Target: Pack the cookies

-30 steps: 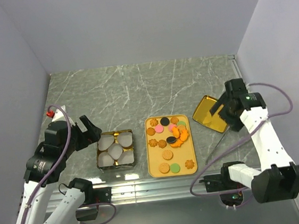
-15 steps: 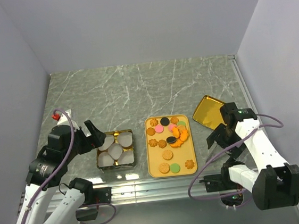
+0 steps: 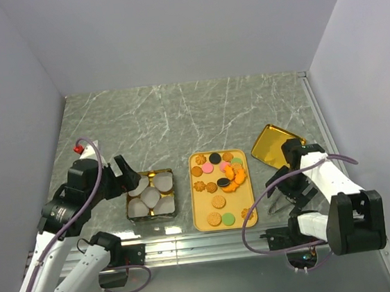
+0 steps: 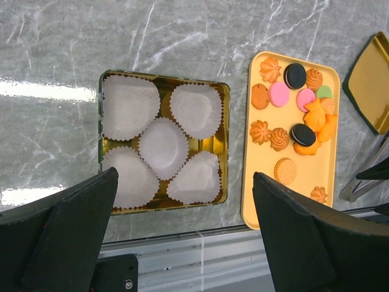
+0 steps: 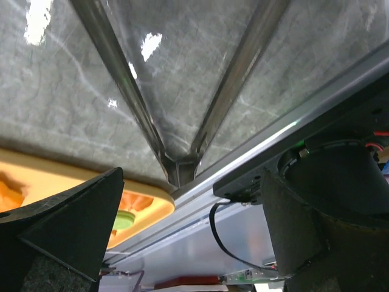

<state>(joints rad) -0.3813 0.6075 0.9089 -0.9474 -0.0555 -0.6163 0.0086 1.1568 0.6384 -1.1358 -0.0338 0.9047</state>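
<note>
The cookies [image 3: 221,178] lie loose on an orange tray [image 3: 237,199]: tan rounds, orange flower shapes, and pink, green and dark discs [image 4: 296,75]. My left gripper [image 3: 123,174] hovers open and empty over the left side of a gold tin [image 3: 152,218]; in its wrist view [image 4: 185,177] the tin [image 4: 225,146] holds several empty white paper cups. My right gripper [image 3: 288,185] is low, right of the tray, and open. In its wrist view [image 5: 193,176] the joined end of metal tongs [image 5: 179,165] lies between the fingers, untouched.
A gold lid [image 3: 273,148] lies tilted at the right behind the tongs [image 3: 274,204]. The aluminium rail [image 3: 191,242] runs along the near edge just below the tray and tin. In the right wrist view, a green cookie [image 5: 123,219] sits in the tray corner [image 5: 149,204].
My right arm has swung from above the gold lid toward the near edge and dropped low over the tongs. My left gripper has shifted slightly right toward the tin. Both stayed open.
</note>
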